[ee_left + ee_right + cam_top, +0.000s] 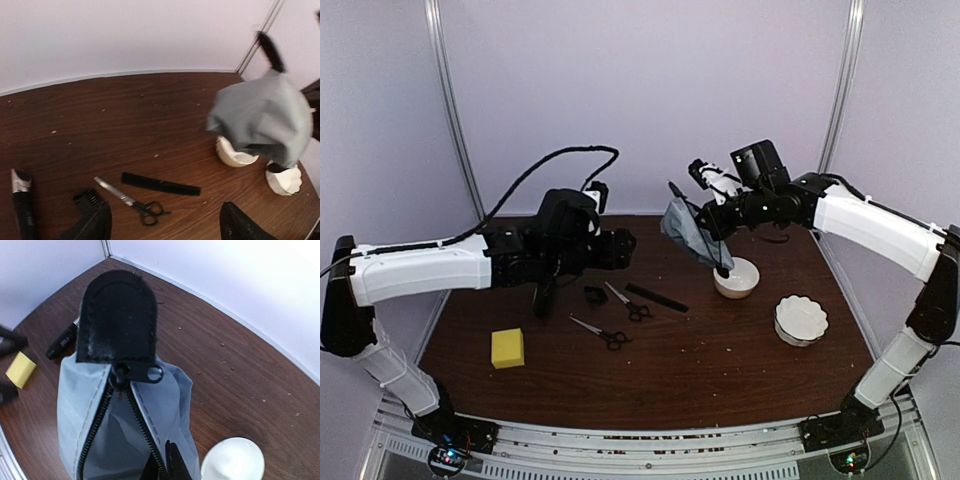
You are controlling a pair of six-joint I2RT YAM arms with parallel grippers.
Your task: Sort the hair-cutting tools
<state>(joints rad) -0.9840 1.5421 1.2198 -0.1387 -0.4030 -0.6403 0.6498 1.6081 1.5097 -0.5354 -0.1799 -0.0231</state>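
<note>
Note: your right gripper point(708, 208) pinches the pouch point(682, 230) (apparently near its zip end) above a bowl point(737, 281); your left gripper point(165, 227) hangs spread.

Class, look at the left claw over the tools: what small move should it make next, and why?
Probably lower the left claw onto the scissors beside the comb. It hovers open well above them, nothing is gripped yet, and the grey zip pouch is already held aloft.
</note>
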